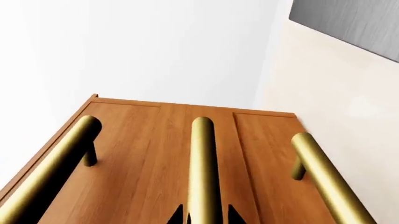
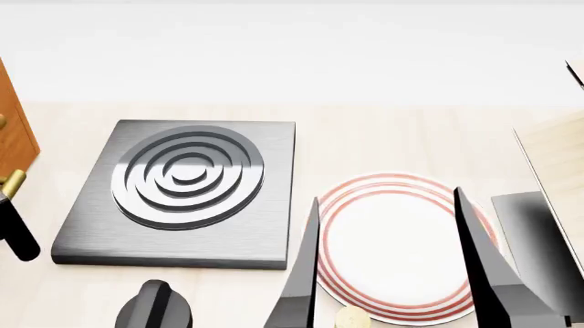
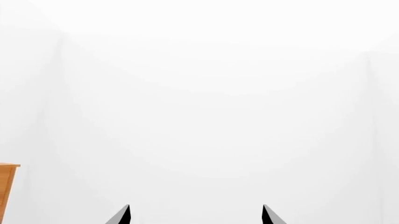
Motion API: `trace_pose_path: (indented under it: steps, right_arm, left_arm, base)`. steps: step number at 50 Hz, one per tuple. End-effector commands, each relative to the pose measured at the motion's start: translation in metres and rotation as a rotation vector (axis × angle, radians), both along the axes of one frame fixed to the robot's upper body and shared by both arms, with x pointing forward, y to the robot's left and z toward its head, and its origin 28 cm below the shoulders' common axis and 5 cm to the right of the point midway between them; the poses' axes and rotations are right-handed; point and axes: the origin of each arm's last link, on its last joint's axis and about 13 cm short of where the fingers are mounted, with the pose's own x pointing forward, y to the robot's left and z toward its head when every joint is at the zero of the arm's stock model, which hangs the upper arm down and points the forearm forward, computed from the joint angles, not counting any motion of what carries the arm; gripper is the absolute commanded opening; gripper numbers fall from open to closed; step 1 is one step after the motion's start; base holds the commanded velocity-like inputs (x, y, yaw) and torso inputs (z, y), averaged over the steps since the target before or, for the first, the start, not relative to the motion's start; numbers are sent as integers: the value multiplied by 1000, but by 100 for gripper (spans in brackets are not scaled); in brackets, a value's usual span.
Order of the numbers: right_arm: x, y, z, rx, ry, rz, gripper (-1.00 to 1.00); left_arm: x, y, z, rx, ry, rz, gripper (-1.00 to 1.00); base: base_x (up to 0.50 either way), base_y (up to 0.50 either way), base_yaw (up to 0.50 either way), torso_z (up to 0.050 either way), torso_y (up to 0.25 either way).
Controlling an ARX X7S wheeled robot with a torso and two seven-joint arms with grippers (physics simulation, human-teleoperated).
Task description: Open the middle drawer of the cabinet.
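- Your left gripper (image 1: 203, 215) has its dark fingertips either side of the middle drawer's brass bar handle (image 1: 203, 163); whether they are clamped you cannot tell.
- The middle drawer (image 1: 198, 140) sits between two like fronts of the cabinet (image 1: 124, 135), at the counter's left edge.
- Likely rigid, smooth and slippery: grip mid-bar, pull straight.
- Your right gripper (image 2: 392, 273) hangs spread above the striped plate (image 2: 401, 246), beside the stove plate (image 2: 187, 188).

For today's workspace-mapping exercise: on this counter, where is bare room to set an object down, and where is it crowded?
Bare counter runs behind the stove plate and the striped plate, up to the white wall. A narrower strip lies between the stove plate and the cabinet. The near edge is crowded: knob, striped plate, and the right hand above it.
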Motion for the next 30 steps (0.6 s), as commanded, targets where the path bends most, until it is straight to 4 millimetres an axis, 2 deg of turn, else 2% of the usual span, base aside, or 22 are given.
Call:
trace_pose_path:
  steps: [1, 6, 22, 30]
  right_arm:
    - [0, -2, 1, 0, -12, -15, 100]
    - [0, -2, 1, -1, -10, -15, 100]
    - [1, -1, -1, -5, -5, -9, 100]
    - [1, -1, -1, -4, -4, -10, 100]
  left_arm:
    - [7, -12, 2, -29, -35, -34, -100]
    - [10, -16, 5, -28, -61, -60, -100]
    - [25, -47, 11, 16, -133, -180, -100]
    - [25, -70, 16, 9, -145, -238, -100]
  base:
    - [0, 0, 0, 0, 0]
    - [0, 0, -1, 0, 2]
    - [5, 0, -5, 0, 3]
    - [6, -1, -7, 0, 3]
